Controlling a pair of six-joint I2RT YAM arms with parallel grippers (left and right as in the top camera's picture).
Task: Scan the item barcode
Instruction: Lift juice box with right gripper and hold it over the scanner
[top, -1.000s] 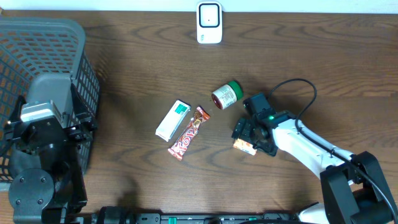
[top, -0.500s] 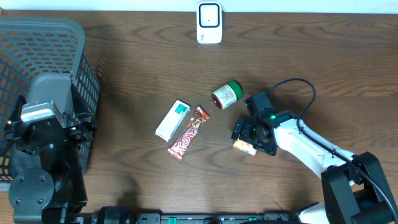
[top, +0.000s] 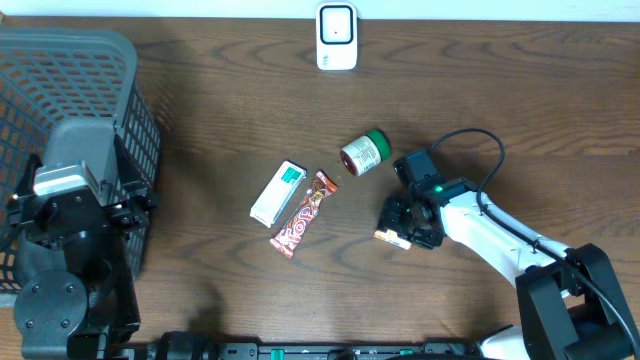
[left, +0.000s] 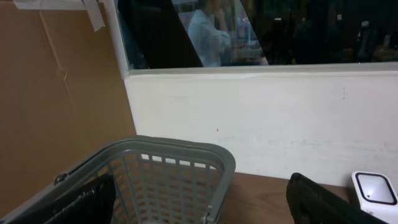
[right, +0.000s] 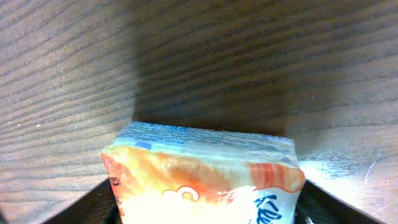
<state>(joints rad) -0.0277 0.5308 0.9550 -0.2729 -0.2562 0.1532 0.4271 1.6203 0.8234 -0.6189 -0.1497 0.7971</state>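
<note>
A grey basket (top: 60, 60) fills the table's (top: 500, 100) left edge, and the left gripper (left: 199, 208) by it holds its jaws spread wide on nothing. At the back edge sits the white scanner (top: 337, 36). Near the front right, the right gripper (top: 405, 222) straddles the orange packet (right: 205, 180); I cannot tell whether its jaws pinch it.

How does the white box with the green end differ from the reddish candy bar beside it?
The white rectangular box with a green end looks rigid and blocky; the red-brown candy bar in a shiny wrapper is flat with crimped ends. The box is wider, the bar slimmer. Both lie on the dark wooden table, slanted the same way, side by side.
</note>
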